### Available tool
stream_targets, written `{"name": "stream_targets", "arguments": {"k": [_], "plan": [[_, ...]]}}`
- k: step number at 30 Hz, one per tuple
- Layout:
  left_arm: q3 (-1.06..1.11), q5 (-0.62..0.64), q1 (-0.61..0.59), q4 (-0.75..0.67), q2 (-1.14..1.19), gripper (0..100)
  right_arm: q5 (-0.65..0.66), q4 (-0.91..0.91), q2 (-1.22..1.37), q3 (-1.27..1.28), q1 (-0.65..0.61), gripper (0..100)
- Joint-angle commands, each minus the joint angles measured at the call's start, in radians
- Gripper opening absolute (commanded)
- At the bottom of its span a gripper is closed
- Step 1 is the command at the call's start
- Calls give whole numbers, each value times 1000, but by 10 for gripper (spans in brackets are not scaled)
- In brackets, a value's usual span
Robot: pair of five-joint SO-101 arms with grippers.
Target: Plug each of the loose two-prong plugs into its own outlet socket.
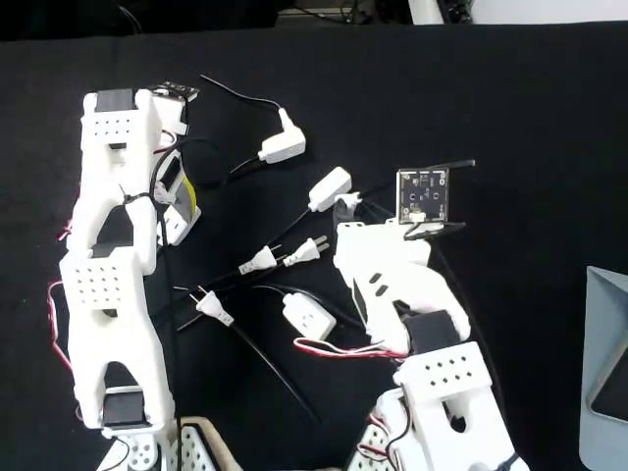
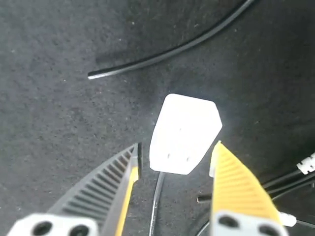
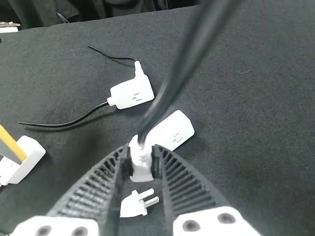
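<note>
Right gripper (image 3: 142,150), clamped on a white two-prong plug (image 3: 139,167) near the middle of the table (image 1: 530,128), just short of an outlet socket (image 3: 173,130): I would square prongs to slots, then push straight; left gripper (image 2: 176,147), jaws apart, straddles a second socket (image 2: 184,132) toward the left edge.

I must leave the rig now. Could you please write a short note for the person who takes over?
Left gripper: open, astride a white socket.
Right gripper: shut on a plug, close to another socket.
Done: one plug seen seated in a socket.
Left: insert the held plug, then the three loose plugs lying on the table.
</note>
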Motion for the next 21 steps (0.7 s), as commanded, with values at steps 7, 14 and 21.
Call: {"name": "stream_targets", "arguments": {"k": [7, 14, 21], "plan": [[-2, 12, 4, 15, -180, 210, 9, -15, -12, -8, 6, 12], [171, 14, 12, 8, -393, 210, 9, -15, -12, -8, 6, 12], [521, 15, 8, -173, -634, 211, 9, -15, -12, -8, 6, 12]]}}
